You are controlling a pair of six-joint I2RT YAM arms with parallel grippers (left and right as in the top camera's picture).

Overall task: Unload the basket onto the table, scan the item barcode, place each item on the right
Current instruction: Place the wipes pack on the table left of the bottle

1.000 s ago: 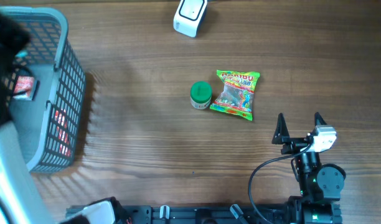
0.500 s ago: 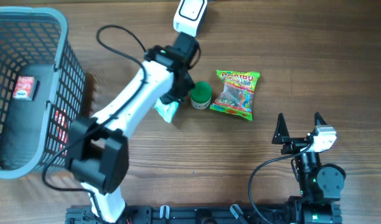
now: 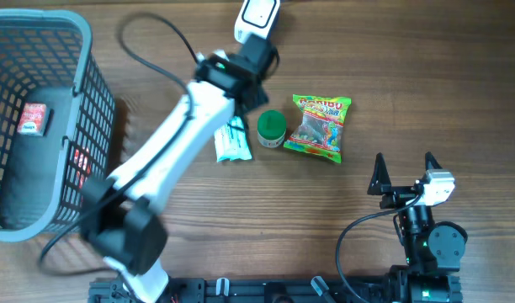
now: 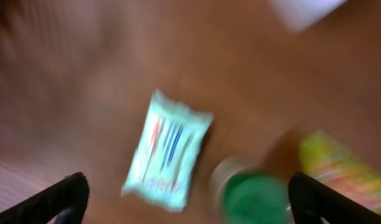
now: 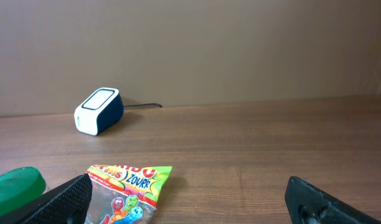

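Your left pincer stands open. In the left wrist view its two dark fingertips sit far apart at the lower corners, and nothing is caught between them. That view is badly smeared, so take the fine detail from overhead.

The white and teal packet lies flat on the table. It is below and ahead of the open fingers, in the gap between them and apart from both. The print on it is too blurred to read.

Seen from that pincer, a jar with a green lid stands to the right of the packet, near the right-hand finger. The bright candy bag lies further right again, just beside the jar. The white scanner sits beyond the pincer toward its upper right, well apart from the packet.

Your right pincer is open too, its fingers spread wide with nothing in them, over bare wood. The candy bag lies ahead of it and to its left, and the green lid shows at the far left edge of its view. The scanner stands farther ahead, also to the left, with a dark cable running from it.

The grey basket stands well away from both pincers, on the left arm's side of the table. A small red and white pack lies inside it.
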